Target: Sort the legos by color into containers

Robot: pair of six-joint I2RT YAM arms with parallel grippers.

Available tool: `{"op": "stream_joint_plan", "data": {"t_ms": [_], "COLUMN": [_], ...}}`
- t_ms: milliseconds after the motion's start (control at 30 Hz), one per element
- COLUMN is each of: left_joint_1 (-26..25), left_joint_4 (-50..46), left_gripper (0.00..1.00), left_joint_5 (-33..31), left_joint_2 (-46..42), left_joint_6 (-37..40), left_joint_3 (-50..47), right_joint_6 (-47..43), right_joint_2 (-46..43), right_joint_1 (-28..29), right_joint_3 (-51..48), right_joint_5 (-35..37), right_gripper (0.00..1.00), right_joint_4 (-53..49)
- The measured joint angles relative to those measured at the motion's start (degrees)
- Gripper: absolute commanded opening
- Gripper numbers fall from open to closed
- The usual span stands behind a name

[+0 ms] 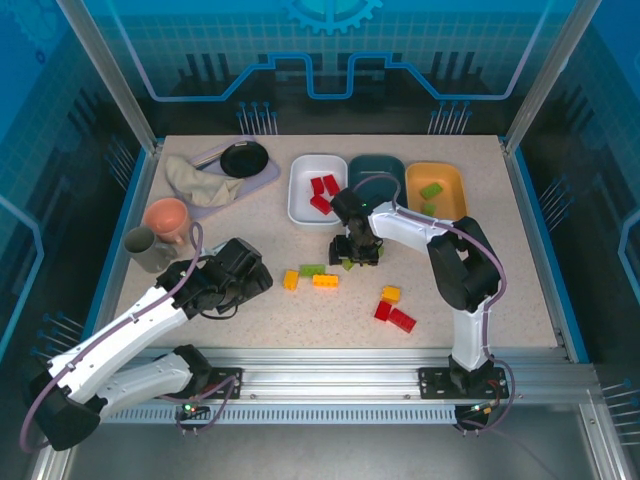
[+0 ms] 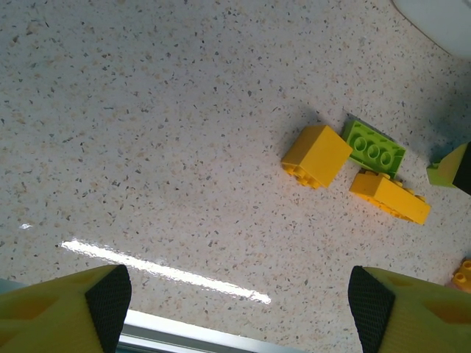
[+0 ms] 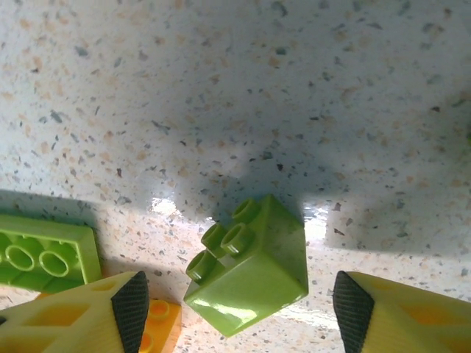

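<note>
Legos, overall: loose bricks lie on the speckled table point(image 1: 500, 270) from its middle toward the right. Others sit in two of the trays along the back.
Left edge: a grey mug point(image 1: 148, 250) stands just beside a pink bowl point(image 1: 167, 220). Behind them are a crumpled cloth point(image 1: 198, 180) and a black dish point(image 1: 244, 158).
Left gripper point(image 2: 237, 298): raised well above bare table, left of the loose bricks. Its fingers point(image 2: 103, 294) are spread wide and it has hold of nothing.
Middle cluster: a yellow brick point(image 1: 291, 279), a flat green brick point(image 1: 312, 269) and a long yellow-orange brick point(image 1: 325, 281) lie close together. Whether they touch cannot be told.
White tray point(image 1: 300, 205): at the back, left of the other two trays, with three red bricks point(image 1: 323, 185) inside.
Right gripper point(image 3: 241, 305): down at the table in front of the white and teal trays. Its fingers point(image 3: 132, 309) are parted to either side of a small green brick point(image 3: 250, 268). A gap shows on both sides, so the brick is not gripped. The brick rests on the table, just right of the middle cluster.
Dark teal tray point(image 1: 385, 165): between the white and orange trays, partly covered by the right arm.
Orange tray point(image 1: 448, 175): rightmost of the three, with two green bricks point(image 1: 431, 190) inside.
Right cluster: an orange brick point(image 1: 391, 293) lies just behind two red table bricks point(image 1: 402, 320) that lie side by side. The group is well apart from the trays.
</note>
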Motion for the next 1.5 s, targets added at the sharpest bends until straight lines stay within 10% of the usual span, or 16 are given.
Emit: {"op": "stream_joint_plan", "data": {"t_ms": [533,1033,1500], "left_joint_1": [0.00,0.00,-0.52], "left_joint_4": [1.92,14.10,24.48], "left_gripper": [0.81,0.80,0.80], "left_joint_5": [1.25,9.84,20.04], "left_joint_2": [0.00,8.72,31.76], "left_joint_6": [0.59,6.23,12.46], "left_joint_3": [-0.07,1.53,24.15], "right_joint_6": [7.98,-0.50,-13.68], "right_joint_2": [0.11,-10.16,-12.15], "right_joint_1": [-0.37,-1.01,-31.76], "right_joint_3": [0.02,-0.02,3.08], "right_joint_5": [1.95,8.26,9.46], "right_gripper": [0.11,0.04,0.06], "right_joint_4": [0.11,-2.43,-4.26]}}
